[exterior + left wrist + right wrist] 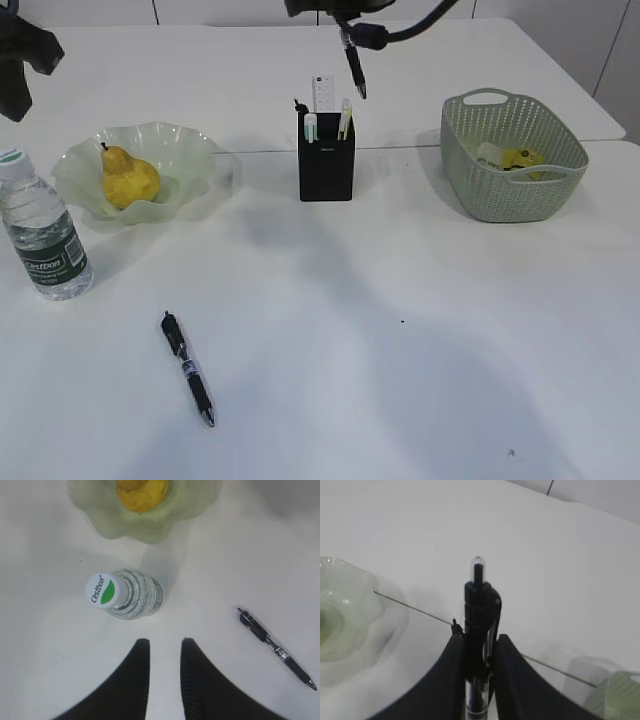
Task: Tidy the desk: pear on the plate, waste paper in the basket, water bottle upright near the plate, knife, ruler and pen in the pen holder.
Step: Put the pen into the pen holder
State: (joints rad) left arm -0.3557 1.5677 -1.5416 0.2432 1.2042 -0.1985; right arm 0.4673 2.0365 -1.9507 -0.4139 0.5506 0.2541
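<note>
My right gripper (479,637) is shut on a black pen (480,600), which hangs tip down (356,75) just above the black pen holder (326,170). The ruler (322,92) and a few other items stick out of the holder; I cannot tell which is the knife. A second black pen (188,368) lies on the desk (400,350) at the front left. The pear (128,178) sits on the green plate (190,150). Beside it the water bottle (42,235) stands upright. My left gripper (165,642) hovers nearly closed above the bottle (127,596), holding nothing. Waste paper (522,158) lies in the basket (500,195).
A seam between two tabletops (420,147) runs behind the holder and basket. The desk's far edge and a pale wall lie beyond. The loose pen (276,648) lies to the right of the bottle in the left wrist view.
</note>
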